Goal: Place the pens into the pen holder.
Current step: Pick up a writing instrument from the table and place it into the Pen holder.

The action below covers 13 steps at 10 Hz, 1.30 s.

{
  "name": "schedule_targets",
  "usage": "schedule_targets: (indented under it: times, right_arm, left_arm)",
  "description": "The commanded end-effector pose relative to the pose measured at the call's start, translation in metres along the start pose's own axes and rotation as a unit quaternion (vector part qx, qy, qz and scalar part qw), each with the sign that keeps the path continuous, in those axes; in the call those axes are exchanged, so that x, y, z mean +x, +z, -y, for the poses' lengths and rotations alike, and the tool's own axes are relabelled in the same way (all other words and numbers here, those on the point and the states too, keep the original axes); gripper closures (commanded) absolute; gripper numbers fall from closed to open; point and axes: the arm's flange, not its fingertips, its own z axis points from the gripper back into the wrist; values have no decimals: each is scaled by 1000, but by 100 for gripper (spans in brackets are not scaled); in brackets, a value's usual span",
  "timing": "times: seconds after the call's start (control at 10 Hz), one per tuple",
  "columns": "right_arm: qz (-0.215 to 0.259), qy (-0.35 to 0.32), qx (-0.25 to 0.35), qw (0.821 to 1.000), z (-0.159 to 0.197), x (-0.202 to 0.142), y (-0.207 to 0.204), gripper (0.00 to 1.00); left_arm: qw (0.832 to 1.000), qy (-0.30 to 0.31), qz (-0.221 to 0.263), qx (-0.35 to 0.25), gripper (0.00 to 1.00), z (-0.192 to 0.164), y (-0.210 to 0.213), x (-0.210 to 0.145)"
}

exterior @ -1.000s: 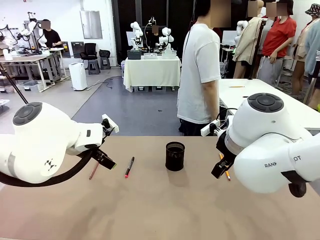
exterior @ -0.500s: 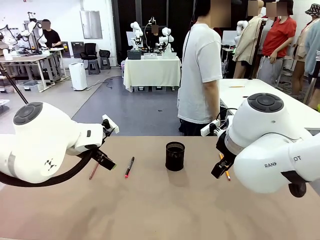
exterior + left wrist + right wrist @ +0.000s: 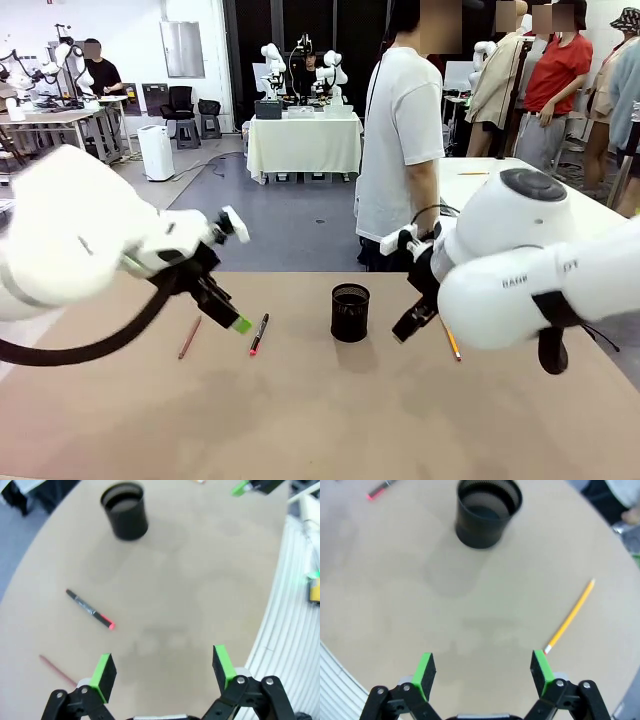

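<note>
The black mesh pen holder stands upright at the table's middle back. A black pen with a red tip lies to its left, and a reddish-brown pen farther left. The yellow pencil lies to the holder's right. My left gripper hovers open just left of the black pen. My right gripper hangs open between holder and pencil. Beyond the left gripper in its wrist view lie the black pen, reddish-brown pen and holder. My right gripper stands open above bare table, near the pencil and holder.
A person in a white T-shirt stands at the table's far edge, behind the holder, hands not over the table. The tan tabletop has free room across its front half. Another white table stands behind at the right.
Both arms have swung inward. My left gripper has moved right, closer to the black pen. My right gripper has moved left, off the pencil toward the holder. Pens and holder lie unmoved.
</note>
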Motion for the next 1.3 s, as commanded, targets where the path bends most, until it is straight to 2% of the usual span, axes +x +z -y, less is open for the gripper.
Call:
schedule_targets:
  times: [0.0,0.1,0.2,0.3,0.5,0.6,0.8,1.0,1.1,1.2]
  right_arm:
    - [51,13,77,996,26,7,42,0]
    - [80,22,101,991,40,13,64,0]
    - [86,26,131,987,53,17,84,0]
    - [91,34,137,986,69,19,97,0]
    - [111,36,180,977,104,20,117,0]
    - [116,31,189,975,121,19,124,0]
    - [146,35,184,971,152,11,138,0]
    - [168,24,169,971,164,5,137,0]
    - [140,21,174,975,153,5,144,0]
    - [140,21,174,975,153,5,144,0]
  left_arm:
    - [998,-8,43,-54,0,-36,35,-12]
    - [995,-42,73,-56,0,-42,55,-13]
    - [994,-52,93,-38,0,-49,71,-13]
    - [993,-54,103,-18,0,-58,82,-16]
    - [989,-60,134,-22,0,-77,102,-24]
    - [987,-42,151,-31,0,-91,113,-30]
    - [989,-33,143,7,0,-100,127,-36]
    - [989,-44,141,29,0,-97,136,-32]
    - [990,-25,140,9,0,-101,134,-40]
    - [990,-25,140,9,0,-101,134,-40]
